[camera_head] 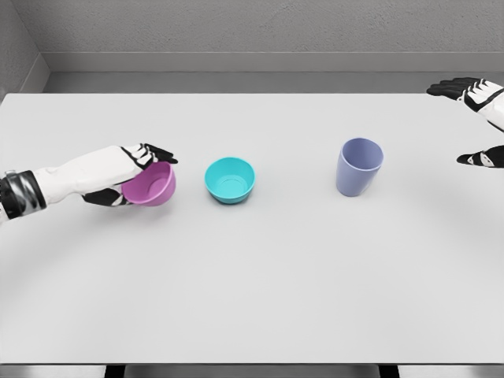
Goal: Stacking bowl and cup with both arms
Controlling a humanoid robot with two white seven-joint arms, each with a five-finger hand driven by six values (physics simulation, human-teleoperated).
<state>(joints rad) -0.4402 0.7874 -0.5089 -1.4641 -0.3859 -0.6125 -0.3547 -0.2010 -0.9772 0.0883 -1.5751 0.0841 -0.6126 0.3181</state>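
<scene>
A pink bowl [152, 185] is tilted on its side toward the right, held in my left hand [135, 172], whose fingers wrap over its rim and underside. A teal bowl [231, 179] stands upright on the table just right of it, a short gap apart. Farther right stands a lavender cup [359, 166], upright and untouched. My right hand [476, 118] hovers at the far right edge of the view, fingers spread wide with nothing between them, well to the right of the cup.
The white table [252, 291] spans the view, its front edge near the bottom. A grey wall runs behind the far edge.
</scene>
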